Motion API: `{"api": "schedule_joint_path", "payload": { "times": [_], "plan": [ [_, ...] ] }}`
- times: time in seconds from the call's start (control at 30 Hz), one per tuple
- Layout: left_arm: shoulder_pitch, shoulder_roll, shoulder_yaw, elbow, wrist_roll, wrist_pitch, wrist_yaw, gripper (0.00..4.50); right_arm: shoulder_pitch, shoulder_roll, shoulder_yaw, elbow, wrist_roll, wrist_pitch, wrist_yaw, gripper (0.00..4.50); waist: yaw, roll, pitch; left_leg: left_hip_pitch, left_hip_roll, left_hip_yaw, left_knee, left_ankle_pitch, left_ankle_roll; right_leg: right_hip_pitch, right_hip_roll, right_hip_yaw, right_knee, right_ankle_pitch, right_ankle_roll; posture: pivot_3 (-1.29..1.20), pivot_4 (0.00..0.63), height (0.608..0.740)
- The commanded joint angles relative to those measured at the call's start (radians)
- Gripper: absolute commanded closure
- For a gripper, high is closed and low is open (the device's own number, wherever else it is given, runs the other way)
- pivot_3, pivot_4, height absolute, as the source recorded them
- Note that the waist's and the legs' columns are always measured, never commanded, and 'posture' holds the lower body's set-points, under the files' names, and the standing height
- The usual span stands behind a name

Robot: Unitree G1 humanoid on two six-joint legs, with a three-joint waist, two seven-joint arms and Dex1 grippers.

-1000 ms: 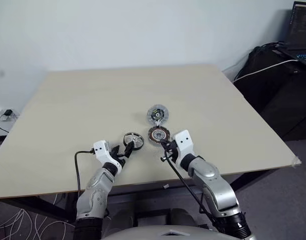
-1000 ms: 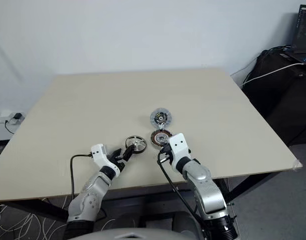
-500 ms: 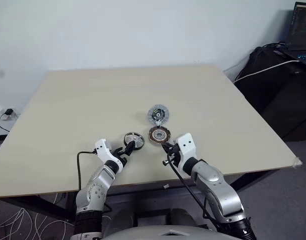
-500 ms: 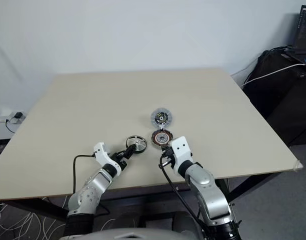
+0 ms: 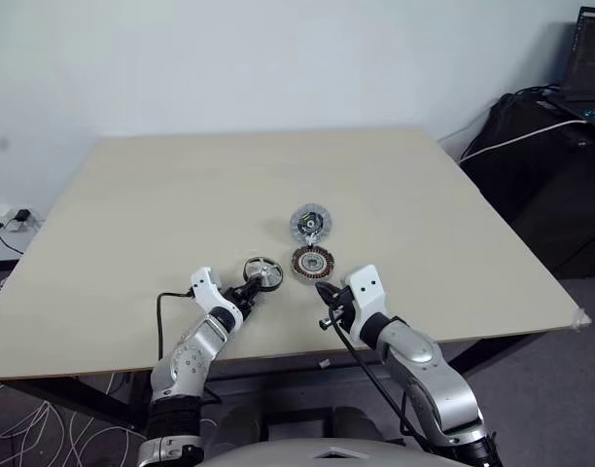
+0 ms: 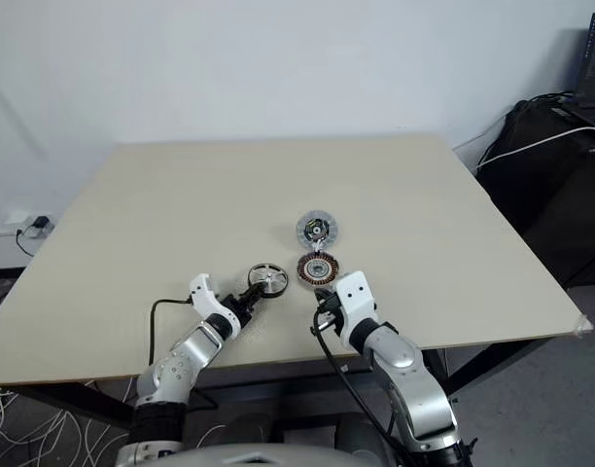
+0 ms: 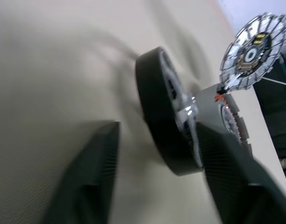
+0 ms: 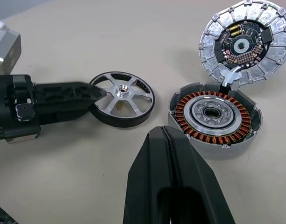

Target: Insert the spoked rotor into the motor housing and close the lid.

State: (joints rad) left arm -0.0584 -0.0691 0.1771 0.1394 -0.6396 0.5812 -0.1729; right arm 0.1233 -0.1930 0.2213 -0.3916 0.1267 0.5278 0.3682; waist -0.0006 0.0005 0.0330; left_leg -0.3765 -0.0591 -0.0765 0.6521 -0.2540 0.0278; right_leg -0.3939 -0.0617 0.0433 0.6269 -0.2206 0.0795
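The rotor [image 8: 123, 98] lies flat on the bench [image 5: 161, 195], just left of the housing [image 8: 213, 116], spokes up. The left pincer [image 8: 94, 93] straddles its near rim, one finger over the spokes and one outside; whether it grips yet I cannot tell. A rim hold of that kind would leave the hub free to drop over the core. The housing sits open, copper windings showing, with its lid [image 8: 246, 42] swung back on a hinge, so the way in is clear. The right pincer [image 8: 168, 135], pressed together, hovers just short of the housing, probably to steady it.
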Motion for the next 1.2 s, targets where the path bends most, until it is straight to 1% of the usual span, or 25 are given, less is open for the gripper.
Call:
{"api": "schedule_joint_path", "payload": {
  "times": [0.03, 0.13, 0.17, 0.23, 0.37, 0.53, 0.67, 0.77, 0.9, 1.03, 1.2],
  "plan": [
    [-0.036, -0.069, -0.018, 0.007, -0.014, 0.004, 0.005, 2.91, -0.008, 0.001, -0.010, -0.038, 0.014, -0.013, -0.005, 4.50, 0.001, 0.000, 0.000, 0.000, 0.000, 0.000, 0.000, 0.000, 0.000, 0.000, 0.000, 0.000, 0.000, 0.000, 0.000, 0.00, 0.000, 0.740],
    [-0.038, -0.070, -0.017, 0.013, -0.017, 0.002, 0.009, 3.85, -0.007, 0.001, -0.012, -0.038, 0.014, -0.013, -0.007, 4.50, 0.003, -0.001, 0.000, 0.000, 0.000, 0.000, 0.000, 0.000, 0.000, 0.000, 0.000, 0.000, 0.000, 0.000, 0.000, 0.00, 0.000, 0.740],
    [-0.037, -0.071, -0.015, 0.015, -0.020, -0.001, 0.013, 3.99, -0.006, 0.001, -0.013, -0.038, 0.014, -0.013, -0.009, 4.50, 0.004, -0.001, 0.000, 0.000, 0.000, 0.000, 0.000, 0.000, 0.000, 0.000, 0.000, 0.000, 0.000, 0.000, 0.000, 0.00, 0.000, 0.740],
    [-0.035, -0.079, -0.001, 0.015, -0.035, -0.017, 0.019, 3.99, -0.004, 0.000, -0.015, -0.039, 0.014, -0.015, -0.010, 4.50, 0.003, -0.001, 0.000, 0.000, 0.000, 0.000, 0.000, 0.000, 0.000, 0.000, 0.000, 0.000, 0.000, 0.000, 0.000, 0.00, 0.000, 0.740],
    [-0.019, -0.104, 0.041, -0.037, -0.117, -0.064, -0.006, 3.99, 0.008, -0.003, -0.023, -0.052, 0.017, -0.014, -0.012, 4.50, 0.002, -0.001, 0.000, 0.000, 0.001, 0.000, 0.000, 0.000, 0.000, -0.001, 0.000, 0.000, 0.000, 0.000, 0.000, 0.00, 0.000, 0.740],
    [0.020, -0.094, 0.014, -0.118, -0.158, -0.055, -0.010, 3.99, 0.028, -0.011, -0.035, -0.069, 0.022, -0.013, -0.010, 4.50, 0.005, -0.001, 0.001, -0.001, 0.000, 0.000, 0.000, 0.000, 0.000, -0.001, 0.000, 0.000, 0.000, 0.000, 0.000, 0.00, 0.000, 0.740],
    [0.004, -0.119, -0.022, -0.162, -0.177, -0.035, 0.028, 3.99, 0.035, -0.014, -0.038, -0.078, 0.023, -0.005, -0.012, 4.50, 0.007, -0.001, 0.001, -0.001, 0.000, 0.000, 0.000, 0.000, 0.000, -0.001, 0.000, 0.000, 0.000, 0.000, 0.000, 0.00, 0.000, 0.740],
    [-0.021, -0.133, -0.052, -0.159, -0.182, -0.031, 0.061, 3.99, 0.039, -0.016, -0.035, -0.082, 0.027, -0.001, -0.008, 4.50, 0.007, -0.001, 0.001, -0.001, 0.000, 0.000, 0.000, 0.000, 0.000, -0.001, 0.000, 0.000, 0.000, 0.000, 0.000, 0.00, 0.000, 0.740],
    [-0.070, -0.162, -0.080, -0.121, -0.189, -0.025, 0.149, 3.99, 0.046, -0.015, -0.031, -0.086, 0.028, 0.002, -0.011, 4.50, 0.012, -0.002, 0.001, -0.001, 0.000, 0.000, 0.000, 0.000, 0.000, -0.001, 0.000, 0.000, 0.000, 0.000, 0.000, 0.00, 0.000, 0.740],
    [-0.112, -0.194, -0.105, -0.085, -0.228, -0.022, 0.184, 3.99, 0.062, -0.009, -0.035, -0.099, 0.030, 0.007, -0.025, 4.50, 0.015, -0.002, 0.001, -0.001, 0.000, 0.000, 0.000, 0.000, 0.000, -0.001, 0.000, 0.000, 0.000, 0.000, 0.000, 0.00, 0.000, 0.740],
    [-0.144, -0.227, -0.131, -0.069, -0.311, -0.016, 0.220, 3.99, 0.082, -0.003, -0.036, -0.112, 0.034, 0.012, -0.042, 4.50, 0.017, -0.002, 0.001, -0.001, 0.000, 0.000, 0.000, 0.000, 0.000, -0.001, 0.000, 0.000, 0.000, 0.000, 0.000, 0.00, 0.000, 0.740]
  ]
}}
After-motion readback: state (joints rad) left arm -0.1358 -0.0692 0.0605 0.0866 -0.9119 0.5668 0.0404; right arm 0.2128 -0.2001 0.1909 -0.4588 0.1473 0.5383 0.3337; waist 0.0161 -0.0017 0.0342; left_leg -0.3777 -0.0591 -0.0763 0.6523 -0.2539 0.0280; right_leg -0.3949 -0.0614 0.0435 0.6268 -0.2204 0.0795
